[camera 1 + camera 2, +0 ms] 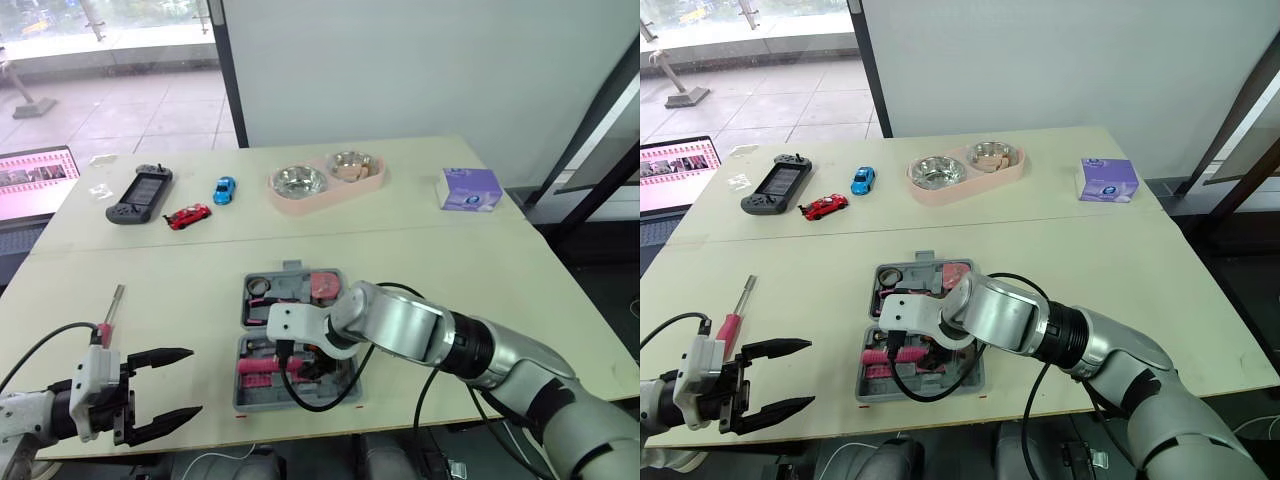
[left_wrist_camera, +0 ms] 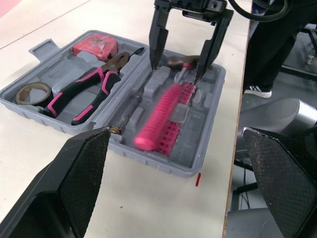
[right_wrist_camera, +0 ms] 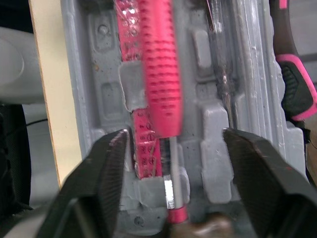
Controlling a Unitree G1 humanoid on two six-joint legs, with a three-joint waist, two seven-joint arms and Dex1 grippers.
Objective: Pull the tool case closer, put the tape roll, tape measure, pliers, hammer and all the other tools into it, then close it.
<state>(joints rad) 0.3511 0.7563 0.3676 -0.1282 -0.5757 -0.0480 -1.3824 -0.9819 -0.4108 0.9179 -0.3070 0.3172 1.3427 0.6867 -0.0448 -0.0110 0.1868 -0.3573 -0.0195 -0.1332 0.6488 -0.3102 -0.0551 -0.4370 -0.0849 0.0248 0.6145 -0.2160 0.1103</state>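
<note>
The right pincer is hovering spread wide over the open tool case. The hammer is lying right beneath it, between its fingers but ungripped. Beyond it, pliers, tape measure and tape roll are sitting in the other half. The left pincer, also spread, is hanging beside a loose screwdriver on the worktop. Packing seems to be nearing its end. Next, the left pincer likely needs turning toward that screwdriver's handle.

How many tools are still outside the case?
1: a screwdriver on the table, just beyond the left gripper. Others may be hidden beside the case.
</note>
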